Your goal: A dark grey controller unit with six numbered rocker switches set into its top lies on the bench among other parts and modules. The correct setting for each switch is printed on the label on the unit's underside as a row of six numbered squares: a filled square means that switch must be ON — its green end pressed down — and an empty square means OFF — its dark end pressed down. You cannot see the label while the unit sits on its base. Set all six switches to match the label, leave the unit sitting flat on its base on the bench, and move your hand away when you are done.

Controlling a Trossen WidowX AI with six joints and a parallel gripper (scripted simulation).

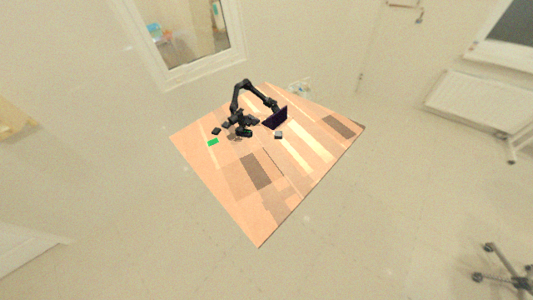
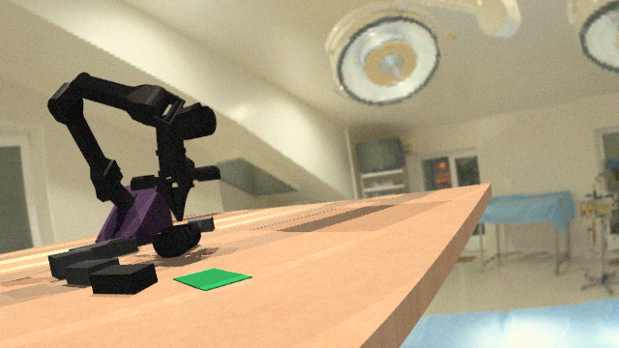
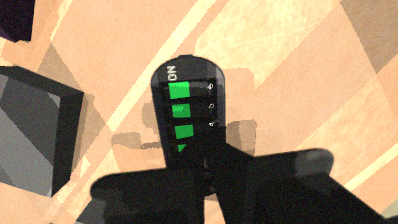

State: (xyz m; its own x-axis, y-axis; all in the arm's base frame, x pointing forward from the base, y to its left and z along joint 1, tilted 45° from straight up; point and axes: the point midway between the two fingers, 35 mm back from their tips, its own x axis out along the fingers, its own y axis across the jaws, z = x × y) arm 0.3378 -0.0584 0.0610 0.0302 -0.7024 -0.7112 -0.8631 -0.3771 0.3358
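Observation:
The dark controller unit (image 1: 245,132) (image 2: 175,242) (image 3: 187,67) sits on the bench with its switches facing up. In the wrist view "ON" is printed beside the green ends; numbers 6, 5 and 4 show, with three green patches and part of a fourth. The remaining switches are hidden behind the fingers. Which ends are pressed down I cannot tell for certain. The label underneath is hidden. My gripper (image 2: 180,218) (image 3: 201,135) is shut and empty, pointing down with its tips just above the unit's top; whether they touch it I cannot tell.
A grey block (image 1: 278,135) (image 3: 30,132) stands beside the unit. A purple panel (image 1: 276,119) (image 2: 147,213) stands tilted near the arm's base. A green card (image 1: 212,142) (image 2: 213,278), a black block (image 1: 216,131) (image 2: 123,278) and other dark modules lie near the unit.

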